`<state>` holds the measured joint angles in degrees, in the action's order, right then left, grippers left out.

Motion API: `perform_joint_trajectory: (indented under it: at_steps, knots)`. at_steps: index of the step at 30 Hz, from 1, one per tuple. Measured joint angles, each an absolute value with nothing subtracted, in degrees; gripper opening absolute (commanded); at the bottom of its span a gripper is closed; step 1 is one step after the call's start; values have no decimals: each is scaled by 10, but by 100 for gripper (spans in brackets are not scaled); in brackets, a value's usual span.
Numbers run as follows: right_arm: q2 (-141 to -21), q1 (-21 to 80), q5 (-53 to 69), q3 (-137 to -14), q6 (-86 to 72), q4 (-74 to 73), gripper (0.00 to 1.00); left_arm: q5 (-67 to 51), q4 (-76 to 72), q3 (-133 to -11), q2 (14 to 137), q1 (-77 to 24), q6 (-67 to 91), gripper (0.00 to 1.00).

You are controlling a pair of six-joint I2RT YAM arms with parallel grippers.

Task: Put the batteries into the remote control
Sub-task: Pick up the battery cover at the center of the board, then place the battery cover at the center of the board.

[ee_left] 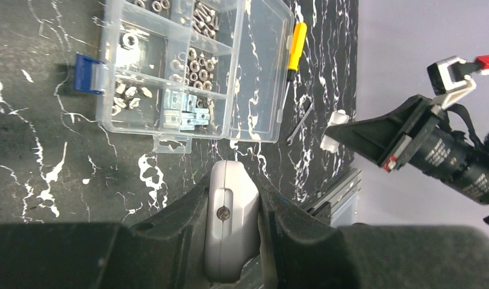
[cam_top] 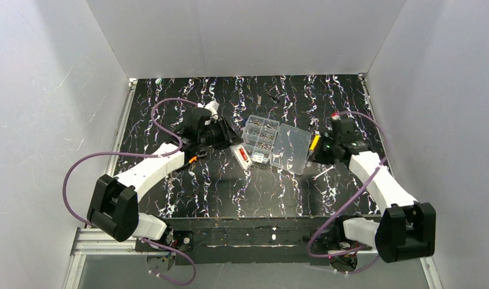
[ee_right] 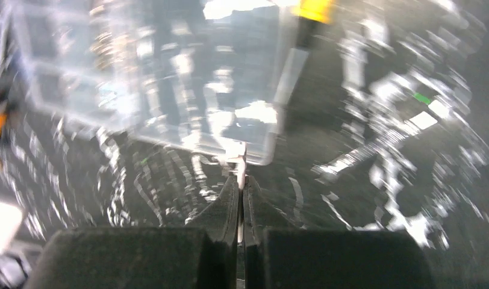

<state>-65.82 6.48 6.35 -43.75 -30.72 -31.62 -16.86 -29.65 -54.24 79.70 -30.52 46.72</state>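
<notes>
Left wrist: I count one remote control [ee_left: 230,232], clamped in the left gripper [ee_left: 233,195], which is closed to its width, just short of one open clear box [ee_left: 261,66]. One yellow-handled screwdriver [ee_left: 296,42] and one wrench [ee_left: 299,123] lie beside its lid. Right wrist, blurred: the right gripper [ee_right: 241,183] is pinched almost closed on one thin white piece [ee_right: 241,159]. Top external: both arms reach forward, elbows bent, flanking the box mid-table; white walls [cam_top: 242,36] close three sides, well apart from it.

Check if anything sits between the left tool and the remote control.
Nothing visible does: the left tool already clamps the remote control. The right tool, pinching a small white piece, is off to the side.
</notes>
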Motion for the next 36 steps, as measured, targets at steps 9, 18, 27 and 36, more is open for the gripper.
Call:
perform_joint_trajectory:
  at_steps: [9, 18, 27, 36]
  knots:
    - [-764, 307, 117, -512, -142, -251, 1, -177, -219, -558, 776, -233, 471, 0]
    - [-813, 407, 25, -528, -58, -271, 1, -104, -87, -574, 646, -219, 386, 0]
    - [-889, 493, -109, -547, -55, -289, 1, -84, -37, -575, 634, -212, 370, 0]
    - [-936, 547, -168, -560, -66, -286, 29, -84, -24, -587, 634, -211, 369, 0]
